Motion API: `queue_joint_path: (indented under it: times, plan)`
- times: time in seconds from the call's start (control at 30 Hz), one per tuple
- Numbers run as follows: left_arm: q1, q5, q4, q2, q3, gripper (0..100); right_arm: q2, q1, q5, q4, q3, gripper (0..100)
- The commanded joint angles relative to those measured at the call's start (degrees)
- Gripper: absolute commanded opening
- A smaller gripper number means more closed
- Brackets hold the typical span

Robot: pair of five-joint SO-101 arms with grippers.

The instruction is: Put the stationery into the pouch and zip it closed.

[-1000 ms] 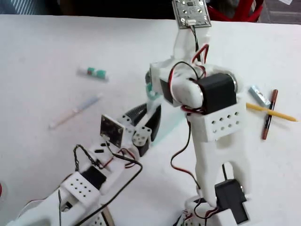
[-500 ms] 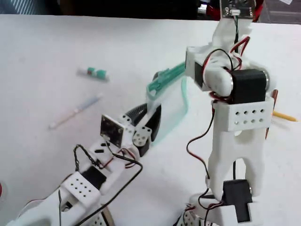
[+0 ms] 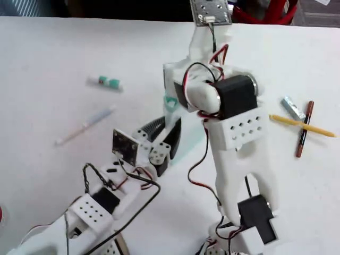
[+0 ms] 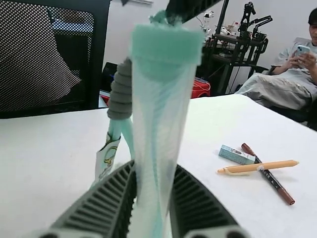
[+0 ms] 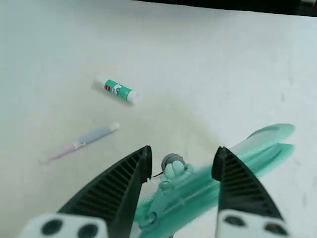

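Left end effector (image 4: 153, 171) is clamped on the pouch (image 4: 161, 114), with its ribbed jaws pressing the translucent teal sides together from both flanks. The pouch rises out of the jaws, and its solid teal end is the part farthest from them. From the high view this end effector (image 3: 169, 135) sits near the middle of the table (image 3: 53, 53), and a strip of the pouch (image 3: 170, 102) shows just past it at 12 o'clock, under the right arm.

Right end effector (image 5: 183, 153) is spread wide, with one jaw on each side of the pouch's zip end. The zip pull (image 5: 172, 162) lies between the tips. I cannot tell whether either jaw touches it.

All the stationery lies outside the pouch on the table. The glue stick (image 3: 104, 81) is at 10 o'clock from the pouch and the pale pen (image 3: 85, 125) is at 9 o'clock, both well apart from it. At 3 o'clock, the yellow pencil (image 3: 302, 125) and the brown pen (image 3: 304, 129) lie crossed. A small block (image 3: 292, 108) lies just beside them at their 11 o'clock.
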Motion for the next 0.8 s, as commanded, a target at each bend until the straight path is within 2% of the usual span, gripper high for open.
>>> queue_joint_path:
  times: [0.0,0.07,0.23,0.37,0.53,0.77]
  plan:
    - [2.4,-0.4,-0.2,0.7,0.8,2,5.4,0.3,0.0,3.1,-1.4,20.4]
    - [2.2,-0.5,-0.2,0.7,0.8,2,5.8,0.3,3.3,3.3,-1.4,18.2]
    - [2.2,-0.5,-0.2,0.9,0.6,2,2.2,-1.4,13.1,3.3,-1.2,2.1]
    - [2.2,-0.5,-0.2,0.9,0.5,2,-0.9,-4.6,17.8,3.4,2.0,4.3]
    - [2.2,-0.4,-0.2,0.9,0.6,2,-2.0,-6.5,18.1,3.3,6.8,6.7]
    - [2.2,-0.4,-0.2,0.9,0.7,2,-2.2,-5.3,18.5,3.3,6.4,2.1]
